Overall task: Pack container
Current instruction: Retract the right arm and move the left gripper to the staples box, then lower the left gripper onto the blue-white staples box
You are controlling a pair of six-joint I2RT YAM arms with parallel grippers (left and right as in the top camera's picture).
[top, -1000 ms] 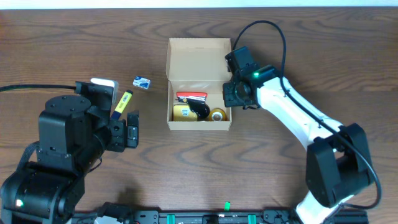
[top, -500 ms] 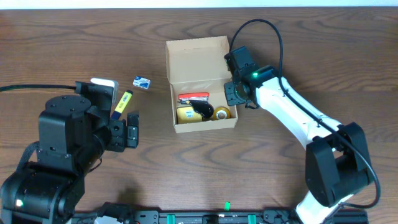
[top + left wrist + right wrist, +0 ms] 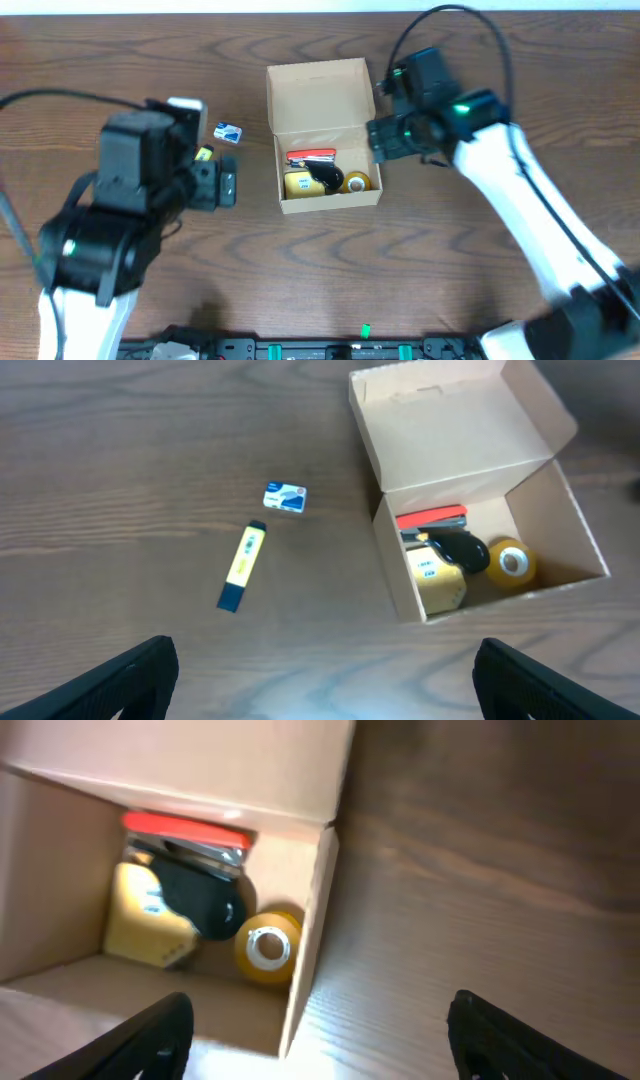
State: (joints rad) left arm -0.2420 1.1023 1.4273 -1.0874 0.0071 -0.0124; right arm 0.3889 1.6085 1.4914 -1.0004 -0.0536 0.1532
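The container (image 3: 318, 95) is a tan cardboard box with its flap lid open at mid-table. It also shows in the left wrist view (image 3: 450, 425) and the right wrist view (image 3: 200, 760). Inside lie a red item (image 3: 308, 156), a yellow box (image 3: 298, 184), a black item (image 3: 325, 178) and a yellow tape roll (image 3: 356, 182). My right gripper (image 3: 385, 136) is open and empty above the container's right wall (image 3: 320, 1045). My left gripper (image 3: 226, 188) is open and empty, left of the container (image 3: 325, 690).
A yellow and dark-blue marker (image 3: 241, 566) lies on the wood table left of the container, mostly hidden under my left arm in the overhead view. A small blue and white packet (image 3: 228, 132) lies just beyond it (image 3: 285, 498).
The container turned slightly and slid a little to the right. My right gripper then lifted up and away from its right wall. My left arm moved forward and right, over the marker.
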